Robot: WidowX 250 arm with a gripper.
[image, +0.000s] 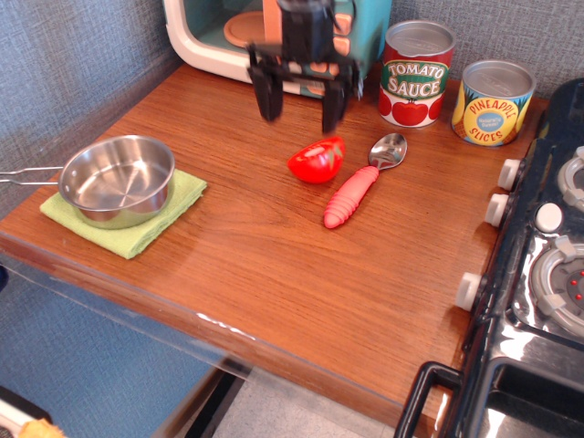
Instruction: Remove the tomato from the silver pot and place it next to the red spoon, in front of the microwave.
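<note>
Arm: black gripper (298,102) motion-blurred, upper part cut by top edge.
Teal and cream toy microwave (205,36): top cropped, door partly hidden behind gripper.
Shiny round steel pot (118,180): wire handle cut by left edge.
Black toy stove (538,274): cropped at right edge.

Red tomato (317,161), red-handled spoon (359,187), silver pot (117,179), green cloth (173,203), wood-grain brown table (301,265)

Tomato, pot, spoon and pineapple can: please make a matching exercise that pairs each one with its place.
1 tomato
2 pot
3 spoon
4 pineapple can

a on the green cloth
b at the back, right of the tomato sauce can
c just right of the tomato
d on bare wood, below the open gripper

Pairs: 1-d, 2-a, 3-c, 4-b
</note>
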